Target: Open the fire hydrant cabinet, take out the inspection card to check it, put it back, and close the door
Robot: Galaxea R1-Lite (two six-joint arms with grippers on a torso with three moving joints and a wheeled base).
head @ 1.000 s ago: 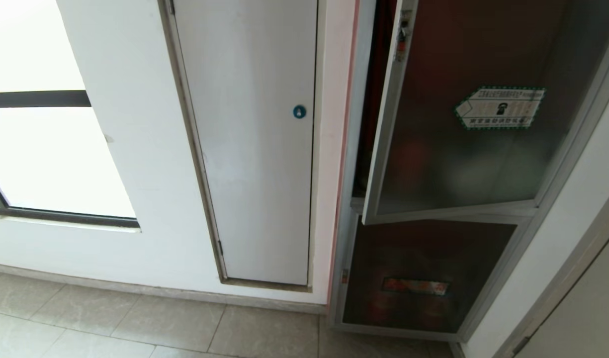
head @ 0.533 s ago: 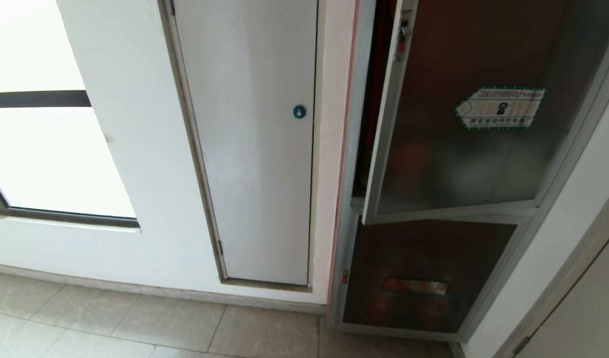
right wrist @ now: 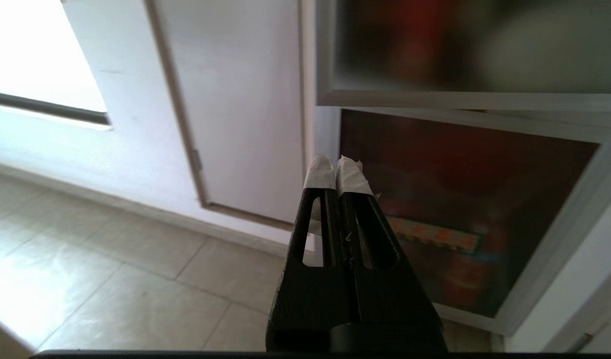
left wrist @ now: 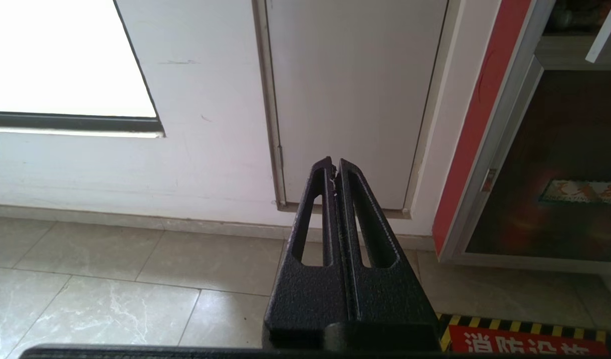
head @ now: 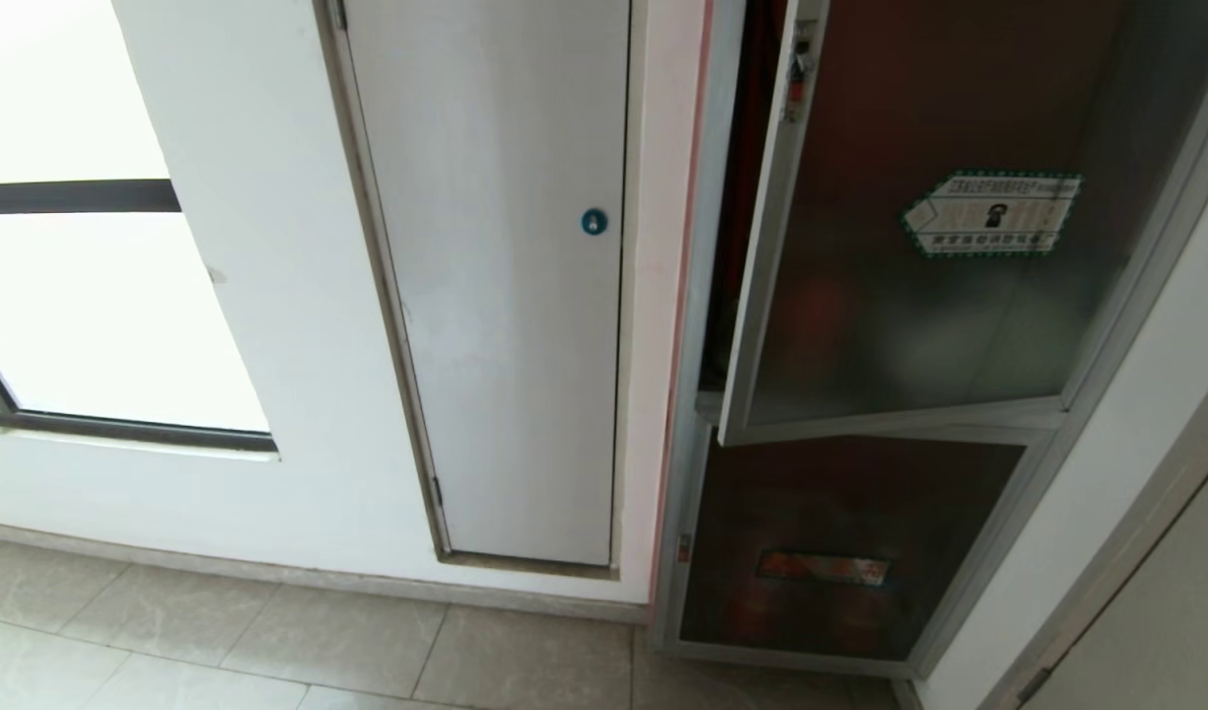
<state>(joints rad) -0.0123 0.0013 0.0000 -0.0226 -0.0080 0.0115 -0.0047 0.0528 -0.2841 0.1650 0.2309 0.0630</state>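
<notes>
You see the dark tinted glass door (head: 919,227) of the silver fire hydrant cabinet (head: 697,414) partly ajar; I judge closing comes next. The right gripper (right wrist: 335,169), pressed together and empty, must push it. The left gripper (left wrist: 333,167) is also pressed together.

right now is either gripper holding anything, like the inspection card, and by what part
Nothing is held. The left gripper and right gripper are both shut on empty air, away from the door, which stands ajar. No inspection card is in view.
</notes>
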